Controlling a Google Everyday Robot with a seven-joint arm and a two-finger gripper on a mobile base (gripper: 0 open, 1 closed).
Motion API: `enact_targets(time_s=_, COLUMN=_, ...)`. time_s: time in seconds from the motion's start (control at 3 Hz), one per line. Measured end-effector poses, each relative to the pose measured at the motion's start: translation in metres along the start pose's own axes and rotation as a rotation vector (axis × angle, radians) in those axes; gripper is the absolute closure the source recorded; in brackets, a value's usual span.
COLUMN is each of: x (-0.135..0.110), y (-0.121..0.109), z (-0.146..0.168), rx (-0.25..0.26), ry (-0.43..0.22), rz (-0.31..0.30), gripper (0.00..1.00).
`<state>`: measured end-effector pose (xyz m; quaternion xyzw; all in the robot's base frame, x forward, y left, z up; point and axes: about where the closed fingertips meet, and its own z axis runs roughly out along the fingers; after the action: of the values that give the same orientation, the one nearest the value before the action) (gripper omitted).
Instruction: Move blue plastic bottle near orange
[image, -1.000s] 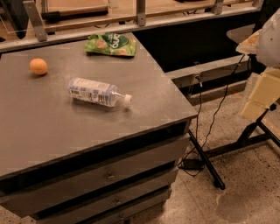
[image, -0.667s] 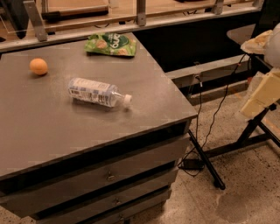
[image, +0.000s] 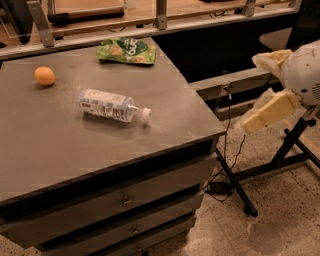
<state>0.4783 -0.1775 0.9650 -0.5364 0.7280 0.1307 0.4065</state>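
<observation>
The blue plastic bottle (image: 111, 105) was laid on its side on the table (image: 75, 160), with the orange (image: 44, 76) well apart beyond its base. The gripper (image: 251, 92) — spread, empty — was held far beyond its cap. If nudged off-centre, the bottle could be rolled away.

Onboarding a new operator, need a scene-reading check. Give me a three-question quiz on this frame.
1. True or false: the blue plastic bottle lies on its side on the table, cap pointing away from the orange.
2. Which is closest to the table's far edge? A orange, B green snack bag, C bottle.
3. Where is the gripper?
Key: 1 true; 2 B; 3 off the table's right side, above the floor, open and empty.
</observation>
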Motion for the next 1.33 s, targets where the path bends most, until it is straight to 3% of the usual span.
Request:
enact_targets(time_s=0.33, x=-0.028, y=0.007, z=0.004, rx=-0.025, ry=-0.102, rz=0.021, gripper=0.0)
enact_targets(time_s=0.67, x=-0.028, y=0.008, z=0.004, rx=-0.025, ry=-0.099, rz=0.02, gripper=0.0)
enact_targets(time_s=1.0, x=-0.029, y=0.014, z=0.028, rx=-0.021, ry=-0.102, rz=0.04, gripper=0.0)
enact_targets(time_s=1.33, x=-0.036, y=0.024, z=0.08, rx=-0.066, ry=-0.135, rz=0.05, gripper=0.0)
